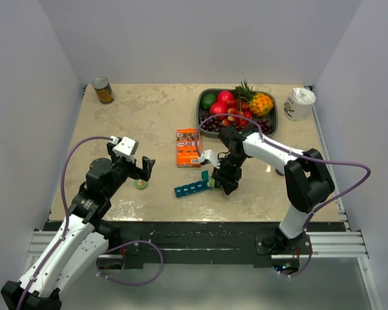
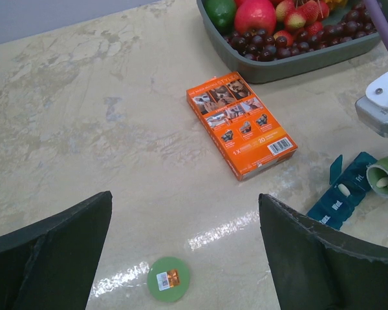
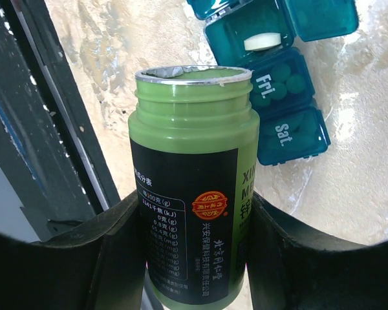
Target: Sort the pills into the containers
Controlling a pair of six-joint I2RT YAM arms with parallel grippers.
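Right tool around green bottle; white pill in organiser wrist-visible only.

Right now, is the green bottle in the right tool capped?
No, the green bottle shows an open mouth with a bare rim and no cap on it in the right wrist view.

I see an orange box flat mid-table, just off the near-left corner of a grey tray. The tray sits at the back and holds a pineapple, red apples, a green fruit and dark cherries. Can upright, back left. White container back right, beside the tray. Green lid flat near the front left, sticker up. Green bottle uncapped, black label.
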